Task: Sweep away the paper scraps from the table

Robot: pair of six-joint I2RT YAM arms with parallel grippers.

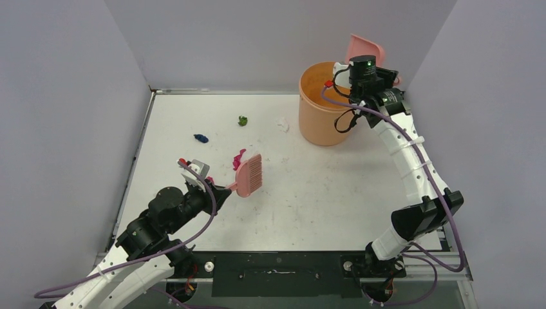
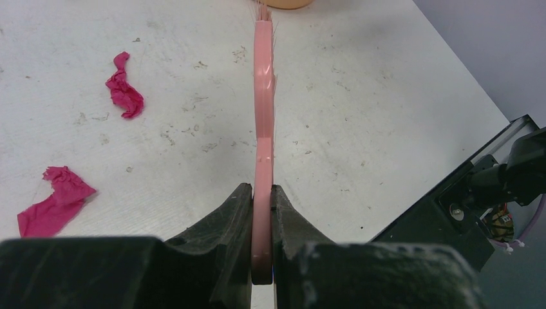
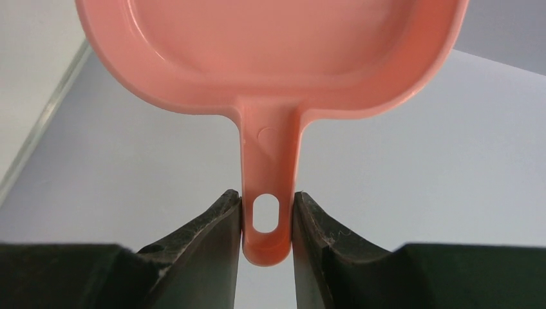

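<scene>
Seen from above, the left tool (image 1: 226, 188) is clamped on the handle of a pink brush (image 1: 249, 174), held over the left middle of the white surface (image 1: 322, 199) with its bristles showing to the camera. The paper scraps (image 1: 238, 159) lie on the surface beyond it. A magenta one is just beside the brush head, a dark blue scrap (image 1: 201, 138) lies farther left, and a green scrap (image 1: 243, 120) and a white scrap (image 1: 282, 123) lie nearer the back. The white one is near an orange bucket (image 1: 322, 112). The right tool (image 1: 360, 58) is raised at the bucket's right side, holding a pink dustpan (image 1: 365, 47) tilted up behind it.

In the left wrist view, both fingers press on the brush handle, and the brush runs away edge-on. Two magenta pieces lie on the surface to its left, apart from it.

In the right wrist view, the fingers pinch the end of the dustpan handle at its hanging hole. The pan's hollow faces the camera, with the wall behind.
</scene>
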